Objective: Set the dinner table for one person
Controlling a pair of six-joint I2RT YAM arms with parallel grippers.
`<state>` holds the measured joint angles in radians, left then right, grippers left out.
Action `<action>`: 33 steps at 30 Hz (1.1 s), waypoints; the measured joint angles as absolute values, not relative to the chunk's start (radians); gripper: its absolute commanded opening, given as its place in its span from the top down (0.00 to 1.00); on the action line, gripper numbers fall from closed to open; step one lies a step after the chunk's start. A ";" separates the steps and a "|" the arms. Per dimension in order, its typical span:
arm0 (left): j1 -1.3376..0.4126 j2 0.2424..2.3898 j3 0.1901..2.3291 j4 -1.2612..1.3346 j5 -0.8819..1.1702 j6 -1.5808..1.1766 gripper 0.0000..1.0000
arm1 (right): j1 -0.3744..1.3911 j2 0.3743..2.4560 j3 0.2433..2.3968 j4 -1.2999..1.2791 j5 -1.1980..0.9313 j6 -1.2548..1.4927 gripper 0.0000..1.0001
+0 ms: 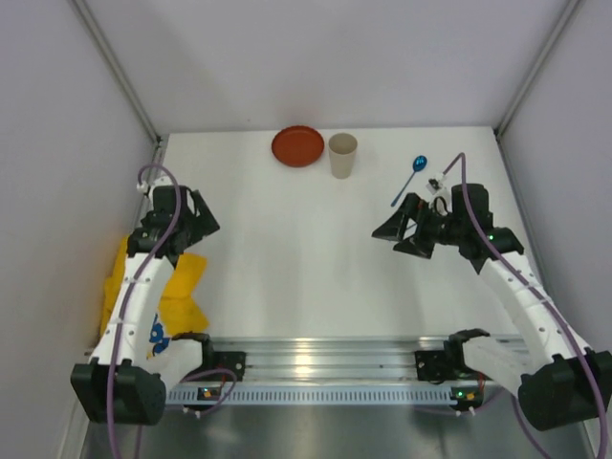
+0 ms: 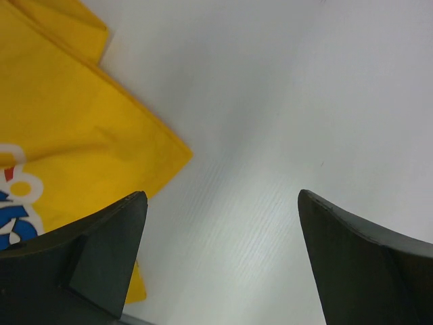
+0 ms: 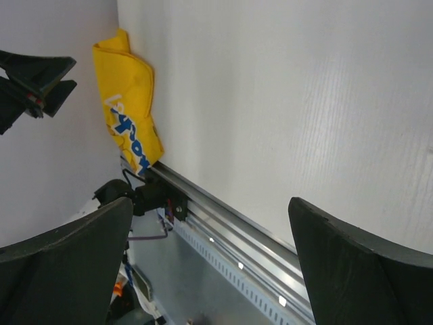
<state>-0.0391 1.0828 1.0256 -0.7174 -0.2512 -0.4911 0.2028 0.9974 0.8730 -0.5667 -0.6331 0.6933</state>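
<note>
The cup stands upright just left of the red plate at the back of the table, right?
Not quite. The cup stands upright just right of the red plate, not left of it, at the back of the table. The top external view shows it.

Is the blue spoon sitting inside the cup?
No, the blue spoon lies flat on the white table to the right of the beige cup, apart from it.

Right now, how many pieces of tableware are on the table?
4: a red plate and a beige cup side by side at the far edge, a blue spoon right of them, and another blue utensil partly hidden by the right gripper.
</note>
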 measured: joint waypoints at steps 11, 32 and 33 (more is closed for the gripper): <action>-0.040 1.033 0.843 -0.817 -0.200 -0.553 0.02 | 0.247 1.062 0.871 -0.568 -0.616 0.662 0.00; 0.054 1.452 0.849 -0.654 -0.310 -0.484 0.19 | 0.248 1.040 0.863 -0.616 -0.573 0.619 0.00; 0.061 1.467 0.849 -0.648 -0.312 -0.481 0.20 | 0.248 1.040 0.864 -0.618 -0.569 0.619 0.00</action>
